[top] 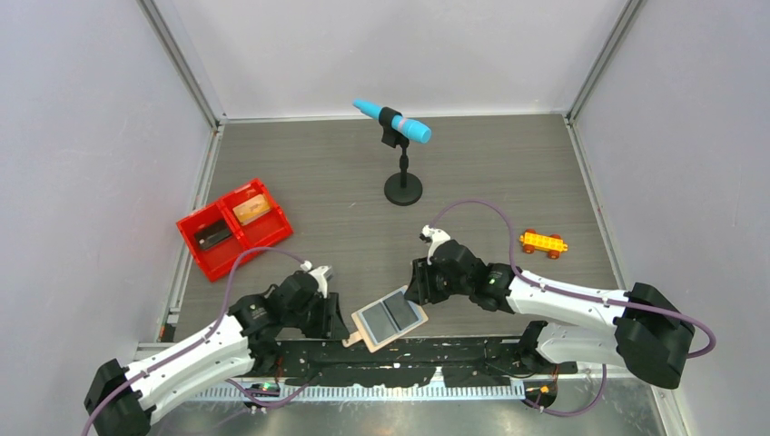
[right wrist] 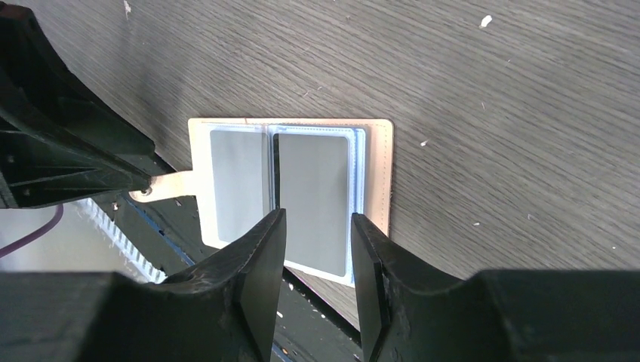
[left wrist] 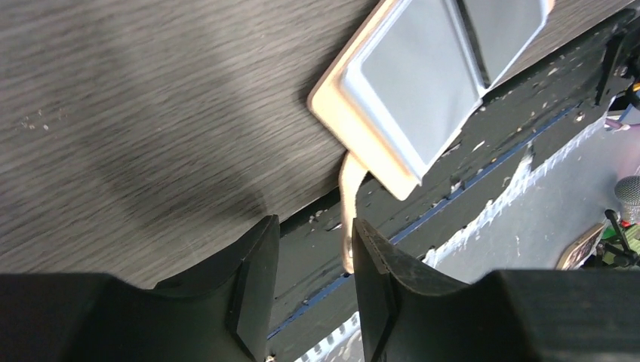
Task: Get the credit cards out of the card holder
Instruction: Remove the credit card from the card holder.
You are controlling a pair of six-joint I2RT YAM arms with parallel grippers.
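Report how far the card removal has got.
Done: a dark card and a tan-orange card lie in the red tray. In hand: the card holder lies open, left gripper at its tab, right gripper open above it. Left: its sleeves look blank; whether any card remains, I cannot tell.

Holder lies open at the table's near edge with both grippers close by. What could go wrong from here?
1. A corner of the holder and its tab overhang the table edge. A push from the right gripper could slide it off.
2. The left gripper straddles the tab with jaws open, so the holder may shift.
3. The sleeves show only grey glare, so a pinch may catch only plastic.
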